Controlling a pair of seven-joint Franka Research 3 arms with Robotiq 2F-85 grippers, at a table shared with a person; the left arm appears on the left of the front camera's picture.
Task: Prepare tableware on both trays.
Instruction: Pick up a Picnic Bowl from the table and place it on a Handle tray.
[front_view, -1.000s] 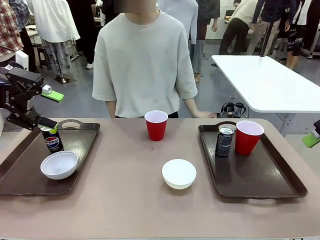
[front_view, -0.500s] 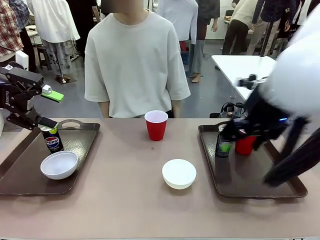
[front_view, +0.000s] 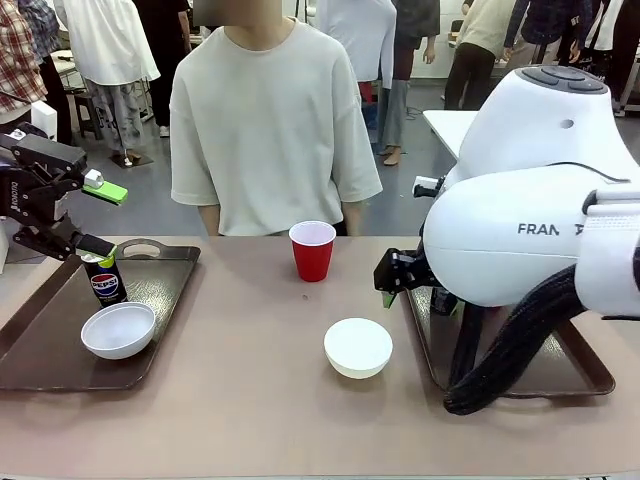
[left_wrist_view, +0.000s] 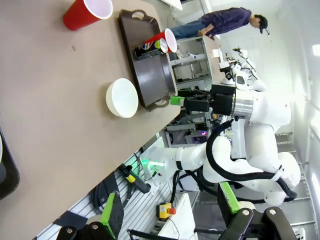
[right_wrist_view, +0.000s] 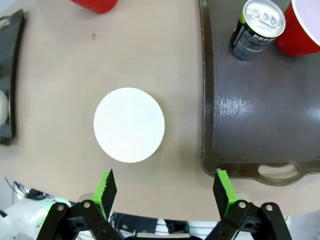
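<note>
We see the desk (front_view: 250, 400) carrying the left tray (front_view: 40, 350) with a white bowl (front_view: 118, 329) and the Pepsi can (front_view: 104, 283), and the right tray (right_wrist_view: 250, 125) with a red cup (right_wrist_view: 305, 30) and a dark can (right_wrist_view: 256, 30). Between the trays sit a second bowl (front_view: 358, 346) and a second red cup (front_view: 312, 250). Our right gripper (right_wrist_view: 163, 176) hangs spread wide to the right of the second bowl. Our left gripper (front_view: 108, 222) is spread high up, well clear of the Pepsi can.

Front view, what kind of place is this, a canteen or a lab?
Most likely a robotics lab or demo hall: a white Franka arm reaches over a table with a brown tray, and people stand on an open floor behind.
</note>
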